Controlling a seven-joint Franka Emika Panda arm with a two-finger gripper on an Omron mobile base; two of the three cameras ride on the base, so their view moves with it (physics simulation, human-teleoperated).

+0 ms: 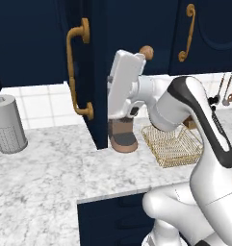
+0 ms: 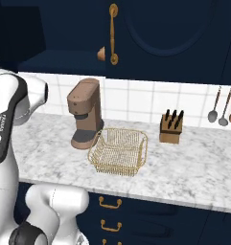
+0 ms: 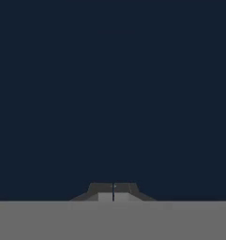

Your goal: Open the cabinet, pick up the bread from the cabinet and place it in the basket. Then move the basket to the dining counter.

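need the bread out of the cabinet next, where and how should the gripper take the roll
Grip the bread across its round middle, coming level from the front through the open cabinet doorway. It sits on the shelf, back from the edge, small and ball-shaped, so any width fits. The gripper is shut and must open first.

The one readable text is the maker's name FRANKA, in small pale letters running lengthwise along the arm's black band in the right base view, on the link well behind and below the jaws (the letters are tiny and stand sideways, so the reading is just possible). On the same arm in the left base view a small pale mark sits on the black band, too blurred to read. Nothing else carries lettering, numbers or signs.
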